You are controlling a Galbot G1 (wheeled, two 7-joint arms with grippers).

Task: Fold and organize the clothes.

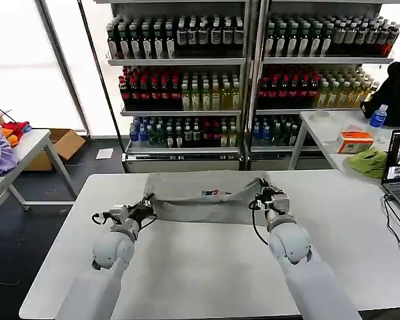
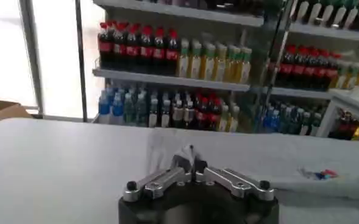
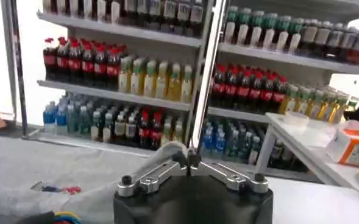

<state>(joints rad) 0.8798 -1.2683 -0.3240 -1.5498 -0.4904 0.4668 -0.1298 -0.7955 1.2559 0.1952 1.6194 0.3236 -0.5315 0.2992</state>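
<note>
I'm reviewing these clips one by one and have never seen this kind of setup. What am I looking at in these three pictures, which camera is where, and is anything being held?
This is a two-armed robot standing at a white table. The wide picture comes from a camera on its head, looking down at both arms. The other two come from cameras on each wrist, looking out past the gripper toward shelves of drink bottles.

On the table lies a grey T-shirt with a small multicoloured print, partly folded into a band. The left gripper is shut on the shirt's left end; the left wrist view shows a pinch of cloth at the fingertips. The right gripper is shut on the right end, lifting that edge a little, as seen at its tips. So both arms hold the same shirt, apparently mid-fold.
</note>
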